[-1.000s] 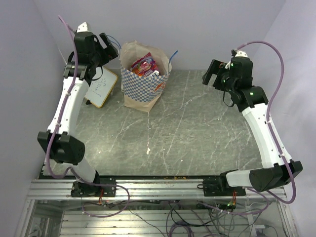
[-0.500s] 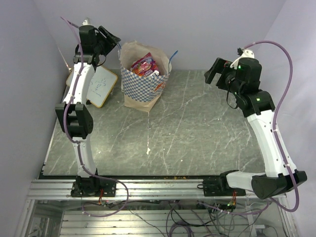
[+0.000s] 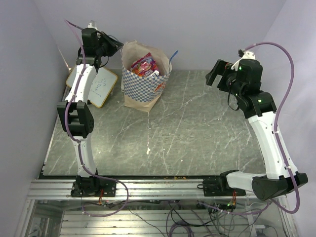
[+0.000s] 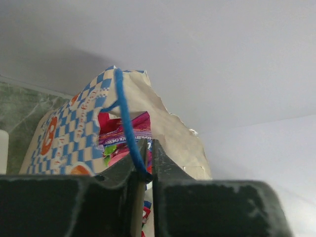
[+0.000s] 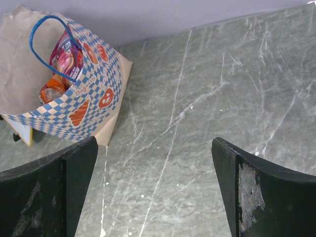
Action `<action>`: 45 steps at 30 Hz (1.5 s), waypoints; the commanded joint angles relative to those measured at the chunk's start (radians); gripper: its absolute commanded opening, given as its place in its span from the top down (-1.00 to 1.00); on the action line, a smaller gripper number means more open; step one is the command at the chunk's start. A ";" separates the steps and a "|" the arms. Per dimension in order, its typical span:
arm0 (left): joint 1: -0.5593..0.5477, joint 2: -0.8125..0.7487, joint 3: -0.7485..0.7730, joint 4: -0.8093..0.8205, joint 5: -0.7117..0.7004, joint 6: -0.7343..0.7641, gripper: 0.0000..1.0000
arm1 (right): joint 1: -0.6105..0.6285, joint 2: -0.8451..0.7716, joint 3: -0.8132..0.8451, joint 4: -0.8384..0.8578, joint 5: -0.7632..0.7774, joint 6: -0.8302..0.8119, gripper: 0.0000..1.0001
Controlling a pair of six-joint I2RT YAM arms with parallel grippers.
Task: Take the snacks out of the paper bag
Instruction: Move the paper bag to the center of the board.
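Note:
The paper bag (image 3: 143, 91) stands upright at the back of the table, tan with a blue-and-white checkered band. Snacks (image 3: 144, 64) fill it, a red-pink packet on top. My left gripper (image 3: 117, 47) is at the bag's left rim. In the left wrist view, the bag's blue cord handle (image 4: 123, 118) runs down between the nearly closed jaws of my left gripper (image 4: 148, 148), which is shut on it. Snacks (image 4: 121, 140) show behind the cord. My right gripper (image 3: 213, 74) hangs open, high to the bag's right, empty. The right wrist view shows the bag (image 5: 94, 98) and snacks (image 5: 66, 57).
A wooden-framed whiteboard (image 3: 101, 86) lies left of the bag, under my left arm. The back wall stands close behind the bag. Grey marbled table surface (image 5: 197, 123) spreads between the bag and my right gripper (image 5: 155, 148).
My left arm has stretched down and toward the bag's left rim, and its jaws have gone from open to shut on the blue cord handle. The right arm has risen slightly, still open.

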 commanded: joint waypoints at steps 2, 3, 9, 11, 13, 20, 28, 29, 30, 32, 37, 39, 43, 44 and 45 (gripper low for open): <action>0.003 -0.051 -0.022 0.084 0.079 -0.015 0.85 | -0.005 -0.034 0.033 -0.050 0.025 0.004 -1.00; 0.001 -0.060 -0.033 0.090 0.084 -0.021 0.86 | -0.005 -0.039 0.032 -0.054 0.025 0.007 -1.00; -0.032 -0.135 -0.129 0.133 0.137 -0.065 0.86 | -0.004 -0.067 0.000 -0.065 0.007 0.034 -1.00; -0.047 -0.166 -0.170 0.138 0.150 -0.078 0.86 | -0.004 -0.069 -0.005 -0.070 -0.002 0.040 -1.00; -0.064 -0.201 -0.217 0.142 0.159 -0.083 0.86 | -0.005 -0.068 -0.005 -0.080 -0.011 0.042 -1.00; -0.121 -0.328 -0.358 0.119 0.148 -0.078 0.86 | -0.005 -0.075 -0.016 -0.105 -0.063 0.058 -1.00; -0.172 -0.470 -0.489 0.079 0.111 -0.083 0.86 | -0.004 -0.038 0.010 -0.167 -0.197 0.056 -1.00; -0.178 -0.487 -0.504 0.075 0.110 -0.085 0.86 | -0.005 -0.036 0.008 -0.175 -0.216 0.059 -1.00; -0.182 -0.502 -0.515 0.067 0.109 -0.086 0.86 | -0.004 -0.031 0.004 -0.187 -0.235 0.063 -1.00; -0.194 -0.531 -0.531 0.039 0.105 -0.081 0.86 | -0.002 -0.025 -0.008 -0.204 -0.278 0.074 -1.00; -0.207 -0.621 -0.557 -0.040 0.070 -0.072 0.86 | -0.001 -0.022 -0.046 -0.229 -0.394 0.108 -1.00; -0.208 -0.654 -0.564 -0.061 0.056 -0.079 0.86 | -0.001 -0.031 -0.057 -0.231 -0.420 0.124 -1.00; -0.210 -0.721 -0.570 -0.130 0.036 -0.088 0.86 | 0.000 -0.051 -0.065 -0.233 -0.454 0.155 -1.00; -0.210 -0.739 -0.579 -0.145 0.035 -0.092 0.86 | 0.000 -0.055 -0.068 -0.235 -0.466 0.163 -1.00; -0.211 -0.760 -0.593 -0.163 0.034 -0.092 0.86 | 0.000 -0.057 -0.068 -0.234 -0.482 0.171 -1.00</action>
